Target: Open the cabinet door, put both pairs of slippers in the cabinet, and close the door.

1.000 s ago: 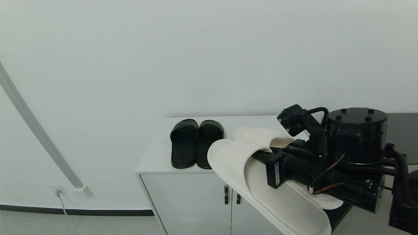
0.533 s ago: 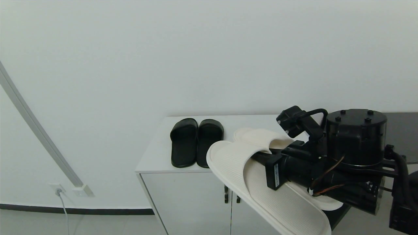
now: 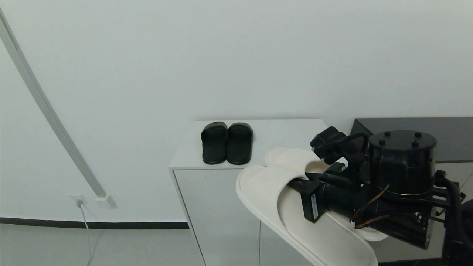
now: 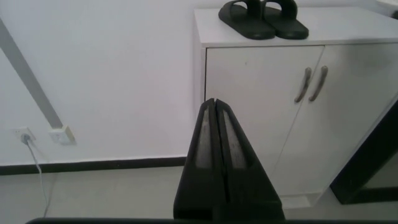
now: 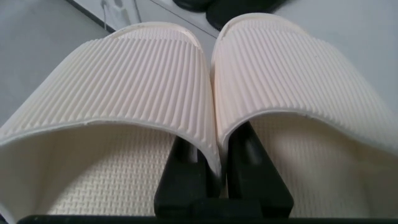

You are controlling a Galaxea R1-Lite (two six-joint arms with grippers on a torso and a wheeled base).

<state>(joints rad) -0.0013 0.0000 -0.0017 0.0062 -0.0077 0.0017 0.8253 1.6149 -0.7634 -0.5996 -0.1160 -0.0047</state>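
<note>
Gripping white slippers (image 3: pixel 266 192), right fingers (image 5: pixel 249 165) half hidden under them, cabinet (image 3: pixel 221 207) cropped below

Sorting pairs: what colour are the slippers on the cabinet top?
The slippers are black, clearest in head view.

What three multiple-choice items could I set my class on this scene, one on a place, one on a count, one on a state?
1. Where are the black slippers?
A) on the cabinet top
B) on the floor
C) inside the cabinet

2. How many white slippers do the right arm's jaws hold?
A) one
B) two
C) three

3. How are the cabinet doors?
A) both shut
B) one ajar
C) both wide open

Answers:
1 A: they sit side by side on its top.
2 B: the jaws pinch the two inner edges together.
3 A: both doors lie flush, with the handles side by side.
</note>
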